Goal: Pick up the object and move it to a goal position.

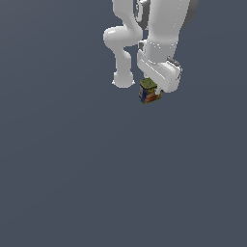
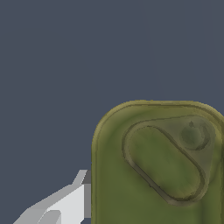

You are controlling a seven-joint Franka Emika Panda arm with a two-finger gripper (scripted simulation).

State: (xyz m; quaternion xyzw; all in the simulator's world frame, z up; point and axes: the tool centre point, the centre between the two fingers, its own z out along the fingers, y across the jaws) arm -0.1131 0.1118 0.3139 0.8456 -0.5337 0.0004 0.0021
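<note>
Tin [image 1: 149, 91]: small rounded-corner box, olive lid, blue, red and yellow sides; directly under my gripper [image 1: 155, 91], at the arm base's [image 1: 123, 80] 4 o'clock.
Gripper: one finger [image 2: 65, 203] touches the tin's side; other on the opposite side, grip unconfirmed.
Handling: probably rigid, light, slick metal.
Hold: opposite flat sides, not corners.

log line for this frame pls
phase: at tin | gripper: around tin, closure unclear | finger beside tin | lift: cannot tell
</note>
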